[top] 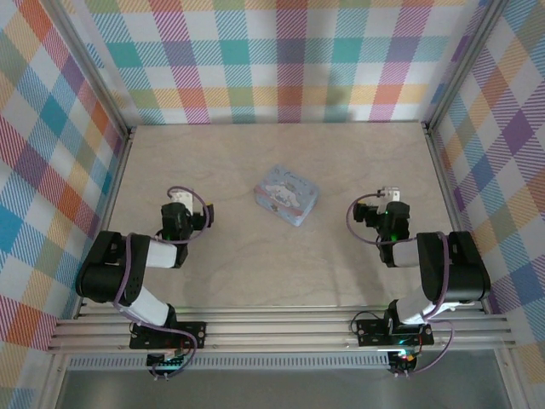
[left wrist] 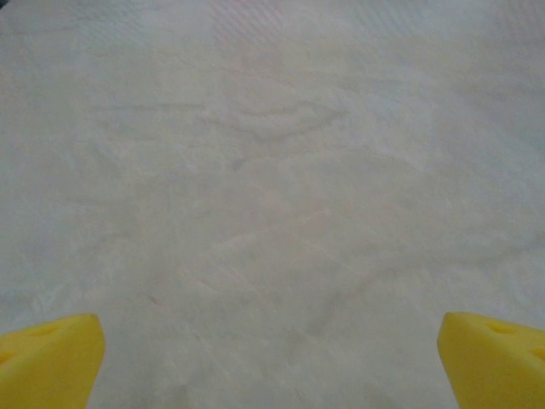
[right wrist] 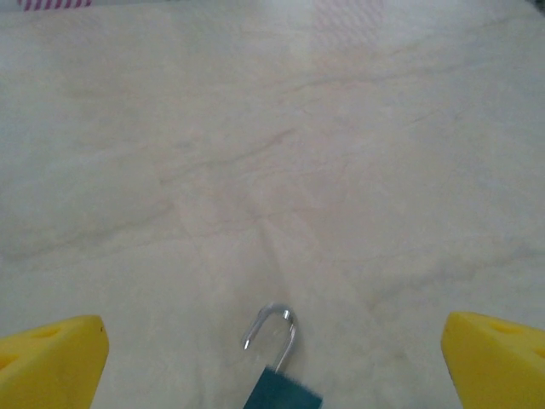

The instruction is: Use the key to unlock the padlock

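Two pincers are gaping empty: left pincer point(left wrist: 272, 368) hovering over bare table point(left wrist: 272, 170), right pincer point(top: 389, 197) hanging right above the padlock point(right wrist: 278, 390), so grasping it is probably coming next.

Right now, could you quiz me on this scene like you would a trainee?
1. True or false: the right gripper holds the padlock.
2. What sits in the middle of the table? A) tin B) bowl C) cup
3. Fill in: the left gripper has its jaws ____.
Key: 1 false, its jaws are open and the padlock lies on the table between them; 2 A; 3 open.
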Robot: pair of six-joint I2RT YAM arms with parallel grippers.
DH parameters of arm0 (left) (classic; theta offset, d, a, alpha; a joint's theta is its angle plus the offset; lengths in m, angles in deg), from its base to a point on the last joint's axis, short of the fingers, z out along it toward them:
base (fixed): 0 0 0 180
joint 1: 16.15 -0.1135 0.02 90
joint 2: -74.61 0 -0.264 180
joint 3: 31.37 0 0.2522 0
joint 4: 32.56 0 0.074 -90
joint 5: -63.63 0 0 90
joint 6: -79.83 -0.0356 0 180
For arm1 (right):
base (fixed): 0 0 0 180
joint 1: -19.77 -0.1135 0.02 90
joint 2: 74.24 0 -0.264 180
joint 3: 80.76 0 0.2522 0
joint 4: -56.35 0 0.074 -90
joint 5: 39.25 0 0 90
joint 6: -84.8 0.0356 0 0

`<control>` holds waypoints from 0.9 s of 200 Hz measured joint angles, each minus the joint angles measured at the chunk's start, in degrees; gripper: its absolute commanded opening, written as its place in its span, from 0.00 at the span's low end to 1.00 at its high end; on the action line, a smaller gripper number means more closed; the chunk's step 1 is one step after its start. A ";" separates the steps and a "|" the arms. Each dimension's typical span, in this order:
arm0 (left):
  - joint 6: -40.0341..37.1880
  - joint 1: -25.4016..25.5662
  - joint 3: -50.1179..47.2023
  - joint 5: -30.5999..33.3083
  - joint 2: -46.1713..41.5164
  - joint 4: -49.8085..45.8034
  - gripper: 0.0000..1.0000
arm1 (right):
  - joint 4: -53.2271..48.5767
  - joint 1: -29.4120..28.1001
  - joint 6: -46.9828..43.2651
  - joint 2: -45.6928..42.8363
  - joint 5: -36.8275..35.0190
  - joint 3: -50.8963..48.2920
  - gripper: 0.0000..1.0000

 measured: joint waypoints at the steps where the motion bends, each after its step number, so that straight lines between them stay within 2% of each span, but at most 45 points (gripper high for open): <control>1: 0.11 -0.22 0.26 -0.24 0.02 -0.09 1.00 | -0.02 0.00 0.00 0.00 -0.07 0.11 1.00; 23: 0.96 -1.88 1.97 -1.68 0.00 -0.24 1.00 | 0.07 0.00 0.44 0.00 -1.18 1.99 1.00; 180: 1.81 -1.88 1.99 -3.50 0.00 -1.33 1.00 | -0.81 0.00 0.59 0.00 -1.73 2.05 1.00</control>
